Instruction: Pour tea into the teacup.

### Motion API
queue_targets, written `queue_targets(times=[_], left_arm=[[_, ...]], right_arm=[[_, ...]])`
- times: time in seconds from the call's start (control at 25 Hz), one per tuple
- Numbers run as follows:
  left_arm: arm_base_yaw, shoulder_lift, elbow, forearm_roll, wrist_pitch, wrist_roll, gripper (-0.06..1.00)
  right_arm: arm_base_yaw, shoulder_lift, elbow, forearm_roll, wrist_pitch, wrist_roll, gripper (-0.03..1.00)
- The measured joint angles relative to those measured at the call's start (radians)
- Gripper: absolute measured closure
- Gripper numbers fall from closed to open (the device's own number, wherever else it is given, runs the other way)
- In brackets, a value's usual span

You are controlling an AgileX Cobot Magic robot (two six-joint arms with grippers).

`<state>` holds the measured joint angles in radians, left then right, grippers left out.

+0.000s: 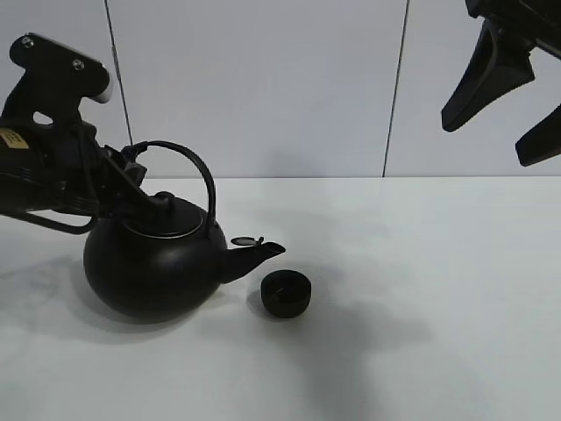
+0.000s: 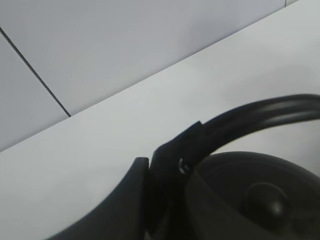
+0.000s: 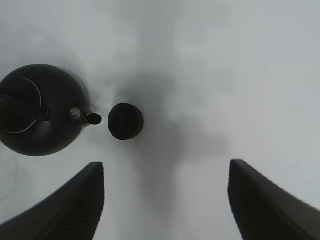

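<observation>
Exterior high: kettle (image 1: 151, 267) sits on the desk (image 1: 421, 351) with its spout (image 1: 259, 254) aimed at 3 o'clock and the spout cap (image 1: 247, 240) flipped up. Teacup (image 1: 287, 292) stands on the desk just beside the spout tip, at about 5 o'clock from it, not touching. Left hand (image 1: 131, 180) is at the 9 o'clock foot of the handle (image 1: 197, 171), not at its crown. Risk: held so low and off-centre, the round body may swing or twist as it tilts, and the stream could miss the small cup. Right hand (image 1: 488, 140) hangs high at 2 o'clock, spread and holding nothing, well apart from everything. Desk is bare from 3 through 6 o'clock of the cup; the wall (image 1: 263, 79) closes off 12 o'clock.

Left wrist: one finger (image 2: 125, 200) lies on each side of the handle's foot. Grip reads as closed on the handle. Lid (image 2: 235, 175) and knob (image 2: 267, 200) sit close by; a steep tilt could loosen the lid.

Right wrist: fingers of the right hand (image 3: 165, 165) stand wide apart. A narrow gap shows between spout tip and teacup; a slow tilt may dribble short, and a forward swing could knock the cup.
</observation>
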<state>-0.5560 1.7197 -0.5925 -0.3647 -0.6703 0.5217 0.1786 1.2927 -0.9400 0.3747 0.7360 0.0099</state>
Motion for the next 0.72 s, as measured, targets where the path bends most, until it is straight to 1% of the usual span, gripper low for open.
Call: queue_targets(times=[0.16,0.52,0.72], left_arm=[[0.000,0.000,-0.042,0.003,0.043,0.000,0.84],[0.000,0.000,-0.061,0.045,0.043,0.004,0.84],[0.000,0.000,-0.061,0.057,0.044,0.057,0.84]], right_arm=[[0.000,0.000,0.000,0.000,0.000,0.000,0.48],[0.000,0.000,0.000,0.000,0.000,0.000,0.48],[0.000,0.000,0.000,0.000,-0.002,0.000,0.48]])
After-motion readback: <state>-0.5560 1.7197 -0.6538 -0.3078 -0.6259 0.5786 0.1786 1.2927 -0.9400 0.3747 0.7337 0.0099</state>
